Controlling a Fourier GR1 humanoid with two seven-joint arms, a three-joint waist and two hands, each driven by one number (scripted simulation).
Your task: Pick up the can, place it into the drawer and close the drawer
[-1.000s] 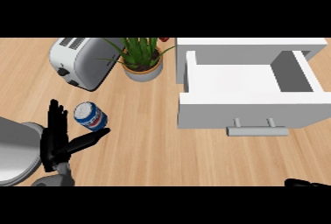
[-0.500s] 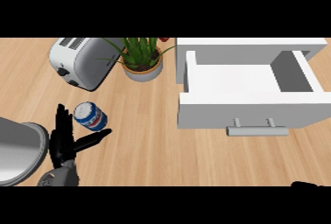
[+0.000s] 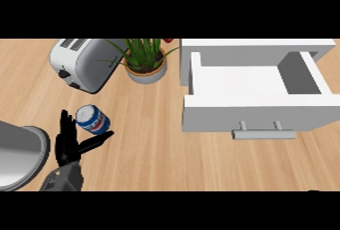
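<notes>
A blue and white can (image 3: 91, 119) stands upright on the wooden counter at the lower left. My left hand (image 3: 69, 146) is open just left of and below it, fingers straight up along the can's left side and thumb stretched out under it; nothing is gripped. The white drawer (image 3: 199, 107) is pulled open at the right, its inside bare, with a grey handle (image 3: 263, 133) on its front. Only a dark sliver of my right hand (image 3: 313, 190) shows at the lower right edge.
A silver toaster (image 3: 83, 63) lies at the back left. Beside it, close to the drawer's left wall, stands a potted plant (image 3: 145, 63). A round grey metal vessel (image 3: 20, 155) sits at the left edge, next to my left hand.
My left hand has slid a little right and down, ending closer to the can. The can and the drawer have stayed put. Less of the right hand shows now.
</notes>
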